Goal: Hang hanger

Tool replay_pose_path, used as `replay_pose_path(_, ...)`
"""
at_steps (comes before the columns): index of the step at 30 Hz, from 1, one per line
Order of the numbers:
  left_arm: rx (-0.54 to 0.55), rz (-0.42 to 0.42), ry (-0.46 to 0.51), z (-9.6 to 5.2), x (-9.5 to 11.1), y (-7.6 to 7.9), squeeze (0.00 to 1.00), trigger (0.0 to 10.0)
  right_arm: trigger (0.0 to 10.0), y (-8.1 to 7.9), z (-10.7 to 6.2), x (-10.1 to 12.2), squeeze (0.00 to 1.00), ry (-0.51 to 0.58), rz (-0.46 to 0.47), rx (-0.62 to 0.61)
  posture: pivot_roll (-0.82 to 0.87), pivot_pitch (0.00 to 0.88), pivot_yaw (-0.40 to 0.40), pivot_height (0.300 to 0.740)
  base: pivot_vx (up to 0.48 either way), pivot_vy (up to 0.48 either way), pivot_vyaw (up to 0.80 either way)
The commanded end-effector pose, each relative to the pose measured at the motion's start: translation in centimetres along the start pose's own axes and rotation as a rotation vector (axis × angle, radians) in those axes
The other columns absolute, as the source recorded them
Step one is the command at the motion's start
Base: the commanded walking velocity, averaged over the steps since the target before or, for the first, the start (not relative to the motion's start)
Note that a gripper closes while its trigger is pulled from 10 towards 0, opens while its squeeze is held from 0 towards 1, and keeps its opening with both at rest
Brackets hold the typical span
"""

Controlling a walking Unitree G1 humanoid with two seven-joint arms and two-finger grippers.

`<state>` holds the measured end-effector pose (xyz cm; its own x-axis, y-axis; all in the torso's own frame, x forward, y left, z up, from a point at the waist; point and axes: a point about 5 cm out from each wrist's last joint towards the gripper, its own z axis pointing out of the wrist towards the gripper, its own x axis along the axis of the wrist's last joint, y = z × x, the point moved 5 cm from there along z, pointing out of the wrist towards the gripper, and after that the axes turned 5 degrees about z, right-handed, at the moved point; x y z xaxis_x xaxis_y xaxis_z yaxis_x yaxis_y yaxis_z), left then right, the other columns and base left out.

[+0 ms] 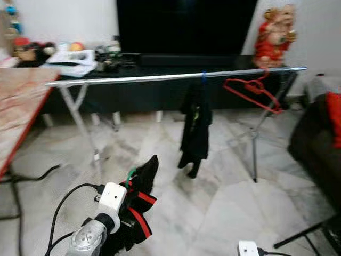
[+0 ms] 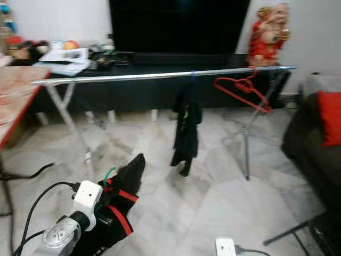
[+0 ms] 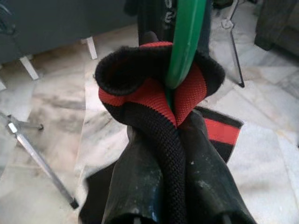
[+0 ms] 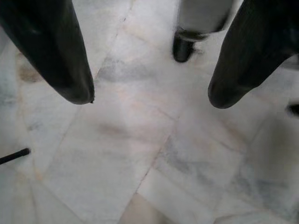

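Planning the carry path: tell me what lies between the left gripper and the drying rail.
In the left eye view, bare marble floor separates the left gripper, shut on the green hanger, from the rail.

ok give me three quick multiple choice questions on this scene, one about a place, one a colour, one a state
1. Where does the red hanger sit?
A. on the floor
B. on the metal rail, toward the robot's right
C. on the table

2. What colour is the hanger held by the left end effector?
A. green
B. blue
C. yellow

3. How does the right end effector stand?
A. shut on a sock
B. shut on a cable
C. open, holding nothing

Answers:
1 B, its hook is over the rail near the right end.
2 A, a green hanger with a black and red garment shows between the fingers.
3 C, its fingers are apart over bare floor.
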<state>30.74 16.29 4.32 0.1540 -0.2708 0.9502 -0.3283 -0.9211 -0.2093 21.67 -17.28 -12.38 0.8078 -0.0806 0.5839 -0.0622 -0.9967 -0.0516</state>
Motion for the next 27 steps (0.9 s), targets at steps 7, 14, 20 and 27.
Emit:
replay_pose_path(7,-0.006,0.0,0.032,0.4,1.1,0.3,0.0,10.0,10.0,0.6,-0.1,-0.4,0.0,-0.009,0.006,-0.011,0.07,0.072,-0.038,0.74,0.328,0.0,0.0)
replay_pose_path(14,0.011,0.005,0.027,0.3,1.0,-0.2,0.0,10.0,10.0,0.4,-0.1,-0.2,0.0,-0.001,0.0,-0.005,0.07,0.074,-0.035,0.74,0.331,0.0,0.0)
replay_pose_path(20,0.031,-0.01,0.032,0.6,1.3,-0.6,0.0,10.0,10.0,0.3,-0.1,-0.1,0.0,0.005,-0.014,0.002,0.07,0.074,-0.034,0.74,0.33,0.0,0.0)
replay_pose_path(27,0.032,-0.011,0.033,0.7,1.4,-0.7,0.0,10.0,10.0,0.3,-0.1,-0.2,0.0,0.003,-0.006,0.003,0.07,0.076,-0.034,0.74,0.333,0.0,0.0)
